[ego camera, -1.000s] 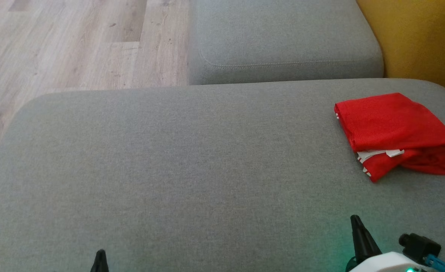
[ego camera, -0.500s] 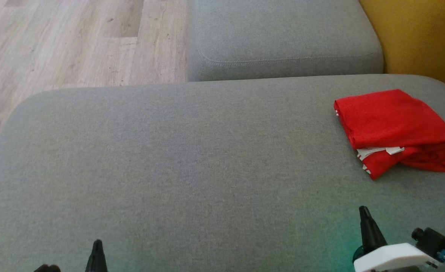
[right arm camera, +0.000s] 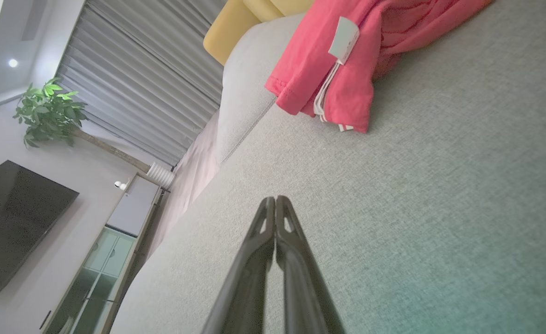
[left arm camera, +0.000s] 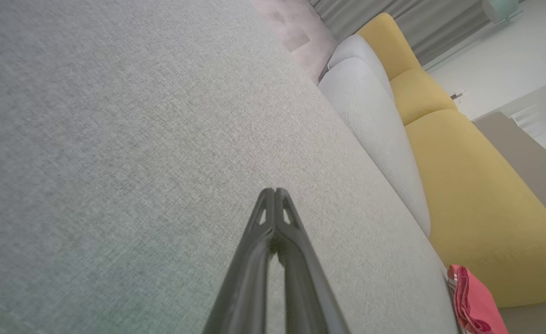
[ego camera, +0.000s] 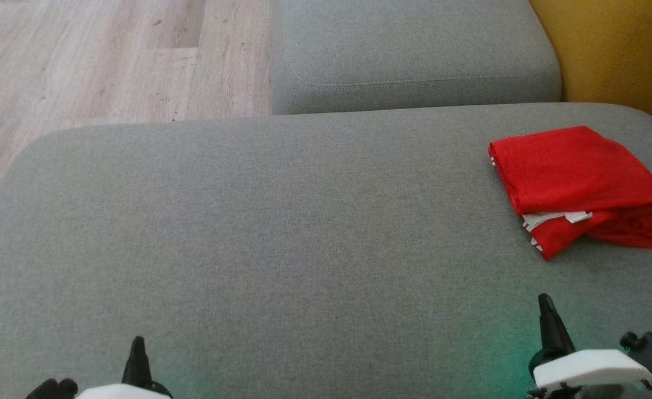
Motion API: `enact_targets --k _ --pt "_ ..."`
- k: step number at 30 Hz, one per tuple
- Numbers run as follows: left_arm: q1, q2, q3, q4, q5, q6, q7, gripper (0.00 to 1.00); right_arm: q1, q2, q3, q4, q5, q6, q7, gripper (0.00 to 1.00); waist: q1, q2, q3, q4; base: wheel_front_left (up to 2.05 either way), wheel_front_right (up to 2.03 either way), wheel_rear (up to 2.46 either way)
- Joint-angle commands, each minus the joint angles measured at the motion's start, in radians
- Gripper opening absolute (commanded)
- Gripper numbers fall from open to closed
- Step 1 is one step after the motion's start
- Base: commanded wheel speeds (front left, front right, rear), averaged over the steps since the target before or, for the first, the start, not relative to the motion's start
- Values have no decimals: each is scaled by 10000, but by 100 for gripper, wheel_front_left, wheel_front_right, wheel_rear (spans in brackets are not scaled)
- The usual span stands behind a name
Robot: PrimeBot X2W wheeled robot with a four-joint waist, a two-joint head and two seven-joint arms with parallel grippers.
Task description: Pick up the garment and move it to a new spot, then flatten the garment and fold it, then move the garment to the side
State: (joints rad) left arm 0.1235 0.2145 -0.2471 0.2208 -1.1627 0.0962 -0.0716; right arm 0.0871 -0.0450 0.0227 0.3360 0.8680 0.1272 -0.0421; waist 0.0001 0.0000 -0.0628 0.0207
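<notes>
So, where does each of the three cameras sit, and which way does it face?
Head view: on the head, facing down at the sofa seat; left gripper and right gripper at the bottom.
Left wrist view: on that wrist, along its shut gripper toward yellow cushions.
Right wrist view: on that wrist, along its shut gripper toward curtains.
All three share the red garment.

The red garment [left arm camera: 474, 301] runs off the left wrist view's bottom edge and the right wrist view's top. Its white label [right arm camera: 343, 39] is too small to read.
</notes>
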Motion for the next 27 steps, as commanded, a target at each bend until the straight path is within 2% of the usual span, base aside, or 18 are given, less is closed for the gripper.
enact_targets --k 1,27 --pt "-587 6 411 -244 -153 -83 40 0 -682 -153 24 -377 276 17 80 0 -1 0 11 -3 0 0 0" --pt "-1317 -666 1733 -38 -2007 -1010 780 0 -1212 -170 -483 -608 3368 25 639 0 -1 0 286 -89 0 0 0"
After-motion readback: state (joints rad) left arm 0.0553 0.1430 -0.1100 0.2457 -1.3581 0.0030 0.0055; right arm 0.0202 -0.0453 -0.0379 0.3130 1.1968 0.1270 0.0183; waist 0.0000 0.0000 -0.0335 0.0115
